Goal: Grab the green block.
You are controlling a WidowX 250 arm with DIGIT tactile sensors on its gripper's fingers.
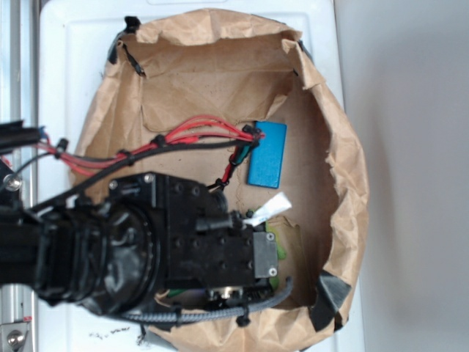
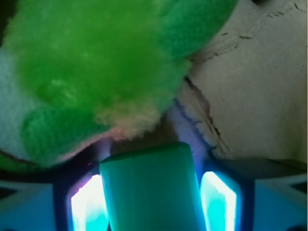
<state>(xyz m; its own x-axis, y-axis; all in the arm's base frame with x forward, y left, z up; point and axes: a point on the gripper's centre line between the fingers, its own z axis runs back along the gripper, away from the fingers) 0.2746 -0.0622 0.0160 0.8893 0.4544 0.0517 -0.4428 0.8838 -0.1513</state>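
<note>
green block [image 2: 151,190] between hand [image 2: 153,199] pads, long axis toward plush toy [image 2: 91,72]

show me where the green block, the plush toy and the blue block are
green block [image 2: 151,192], wrist view, middle of its smooth top face.
plush toy [image 2: 96,62], wrist view, its fuzzy green body.
blue block [image 1: 267,154], exterior view, centre of its top face.

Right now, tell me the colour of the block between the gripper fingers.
Plain medium green; the block shows best in the wrist view.
</note>
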